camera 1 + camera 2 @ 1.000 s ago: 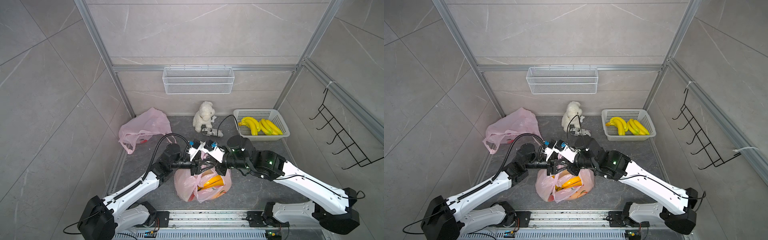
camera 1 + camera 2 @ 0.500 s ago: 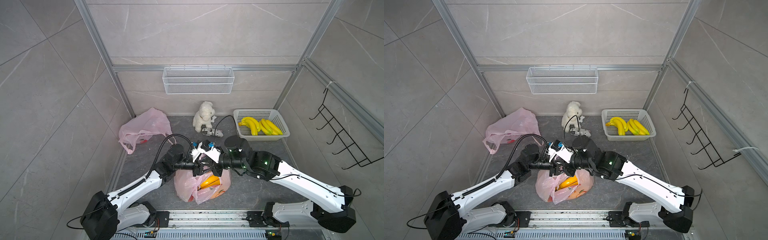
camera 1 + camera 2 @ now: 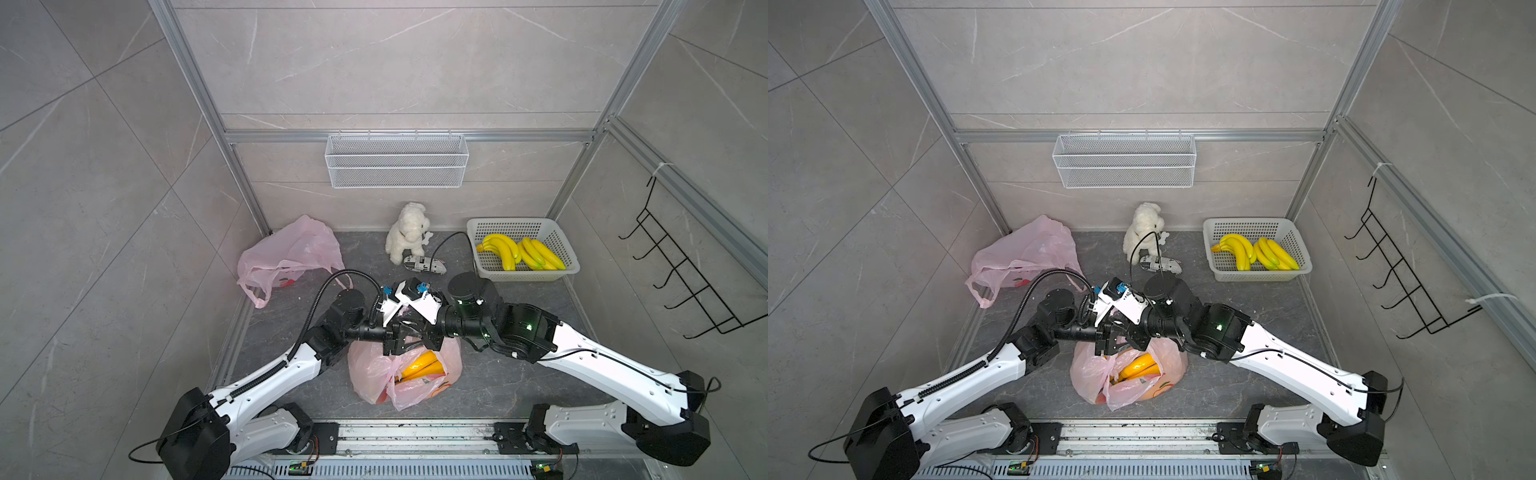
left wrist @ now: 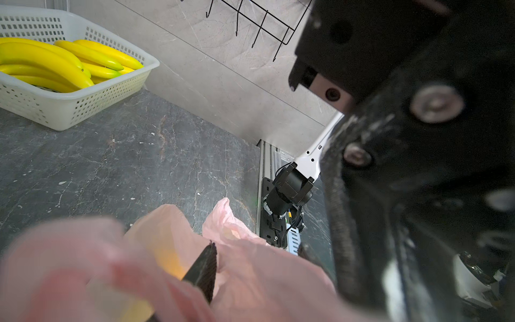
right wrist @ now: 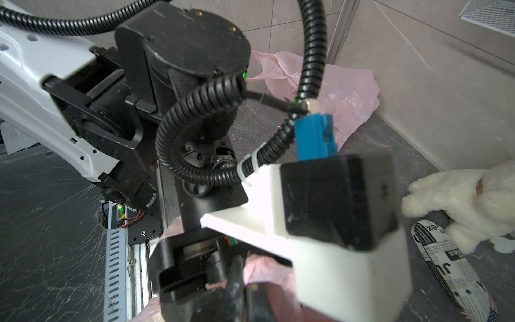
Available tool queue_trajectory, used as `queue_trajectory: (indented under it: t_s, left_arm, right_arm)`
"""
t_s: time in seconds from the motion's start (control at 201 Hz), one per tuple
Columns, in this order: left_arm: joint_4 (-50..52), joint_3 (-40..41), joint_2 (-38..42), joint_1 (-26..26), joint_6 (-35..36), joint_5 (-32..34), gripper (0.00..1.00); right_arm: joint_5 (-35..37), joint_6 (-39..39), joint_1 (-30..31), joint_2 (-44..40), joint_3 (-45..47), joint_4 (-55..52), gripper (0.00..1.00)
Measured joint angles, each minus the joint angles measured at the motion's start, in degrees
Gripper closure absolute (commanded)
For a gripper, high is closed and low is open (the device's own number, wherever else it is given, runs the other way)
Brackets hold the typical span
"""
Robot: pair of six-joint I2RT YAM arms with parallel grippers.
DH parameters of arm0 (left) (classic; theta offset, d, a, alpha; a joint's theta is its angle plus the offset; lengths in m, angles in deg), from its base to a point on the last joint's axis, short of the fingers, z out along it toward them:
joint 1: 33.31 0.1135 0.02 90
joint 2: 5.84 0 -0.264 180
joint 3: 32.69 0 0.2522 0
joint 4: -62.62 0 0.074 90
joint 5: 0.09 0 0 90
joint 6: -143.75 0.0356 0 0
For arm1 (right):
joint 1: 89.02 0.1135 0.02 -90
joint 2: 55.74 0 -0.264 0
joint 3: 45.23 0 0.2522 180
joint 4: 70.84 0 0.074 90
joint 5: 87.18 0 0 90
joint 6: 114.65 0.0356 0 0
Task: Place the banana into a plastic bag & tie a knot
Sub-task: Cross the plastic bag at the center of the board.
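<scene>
I saw the plastic bag (image 3: 374, 374) directly under my right gripper (image 3: 420, 338), pinched shut on its film; the left gripper (image 3: 395, 340) alongside, I couldn't read.

Thin pink plastic bag (image 3: 370, 370): crinkly, shiny. Yellow banana (image 3: 419, 360) inside: smooth, glossy. White plastic basket (image 3: 528, 274) w/ holes. Dark floor (image 3: 503, 378): matt.

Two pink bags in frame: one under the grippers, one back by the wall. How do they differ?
The front bag holds a banana, yellow through its open mouth; nothing yellow shows in the back bag. The front bag stands bulged, with the left gripper and right gripper at its top; the back bag lies slumped against the wall, no gripper near it. Both are thin translucent pink plastic.
</scene>
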Motion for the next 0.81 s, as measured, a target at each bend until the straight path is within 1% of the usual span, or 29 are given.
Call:
queue_trajectory:
  t_s: [0.109, 0.234, 0.269, 0.348, 0.368, 0.463, 0.523, 0.538, 0.562, 0.567, 0.607, 0.806]
  left_arm:
    - [-0.17, 0.00, -0.48, 0.00, -0.04, -0.20, 0.57]
    - [-1.29, 0.00, -1.33, -0.28, -0.37, 0.00, 0.69]
    - [-1.49, 0.00, -1.51, -0.31, -0.52, 0.07, 0.74]
    - [-1.79, 0.00, -1.99, -0.28, -0.81, 0.13, 0.97]
    - [-1.88, 0.00, -2.12, -0.28, -0.63, 0.17, 1.00]
    - [-2.14, 0.00, -2.49, -0.28, -0.63, 0.22, 1.00]
    - [-2.16, 0.00, -2.58, -0.31, -0.63, 0.28, 1.00]
    - [-2.19, 0.00, -2.58, -0.33, -0.63, 0.37, 1.00]
    - [-2.21, 0.00, -2.58, -0.37, -0.57, 0.42, 1.00]
    - [-2.19, 0.00, -2.58, -0.37, -0.55, 0.42, 1.00]
    - [-2.14, 0.00, -2.54, -0.39, -0.31, 0.44, 1.00]
    - [-2.12, 0.00, -1.09, -0.46, 1.70, 1.60, 1.00]
  right_arm:
    - [-1.27, 0.37, -0.17, 0.00, 0.00, 0.11, 1.00]
    - [-3.21, 1.33, -0.22, 0.11, 0.24, 0.94, 1.00]
    - [-3.48, 1.57, -0.24, 0.11, 0.52, 1.55, 1.00]
    - [-3.48, 2.14, -0.39, 0.02, 1.25, 2.60, 1.00]
    - [-3.48, 2.16, -0.52, -0.02, 1.46, 2.78, 1.00]
    - [-2.73, 2.56, -0.63, -0.26, 2.25, 3.45, 1.00]
    - [-2.23, 2.58, -0.61, -0.61, 2.51, 3.48, 0.89]
    - [-2.14, 2.58, -0.59, -0.70, 2.58, 3.45, 0.85]
    - [-1.95, 2.69, -0.55, -0.87, 2.64, 3.39, 0.81]
    - [-1.92, 2.60, -0.52, -0.90, 2.67, 3.39, 0.79]
    - [-1.31, 2.82, -0.44, -1.29, 2.73, 3.26, 0.73]
    - [2.25, 2.95, -0.04, -5.31, 2.97, -0.44, 0.64]
